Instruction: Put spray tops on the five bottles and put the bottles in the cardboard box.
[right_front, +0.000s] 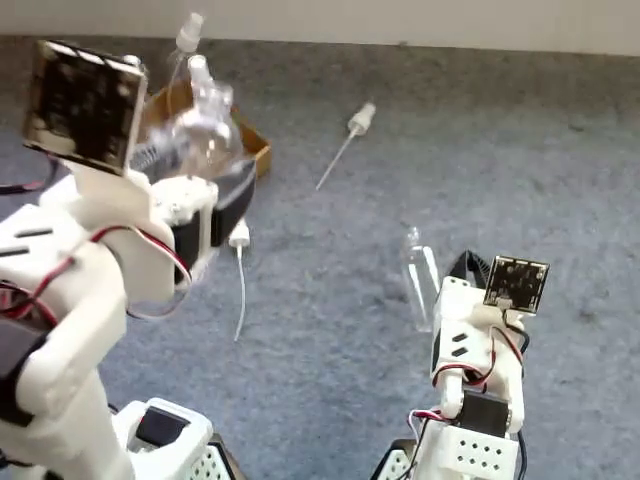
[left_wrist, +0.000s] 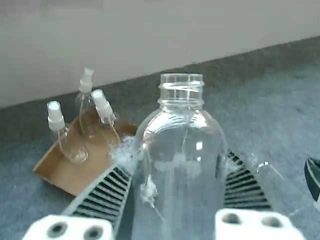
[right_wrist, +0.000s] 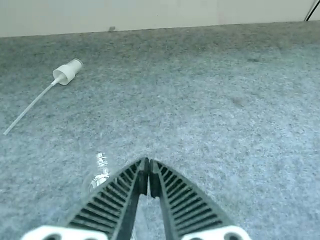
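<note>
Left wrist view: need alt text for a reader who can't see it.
The left gripper grips a clear uncapped bottle by its body between its ribbed fingers. Behind it on grey carpet, three bottles with white spray tops stand in the cardboard box, a pale wall beyond.

Left claw (left_wrist: 177, 172) gripping uncapped bottle (left_wrist: 181, 145), three capped bottles (left_wrist: 102, 107) in cardboard box (left_wrist: 62, 172)
</note>
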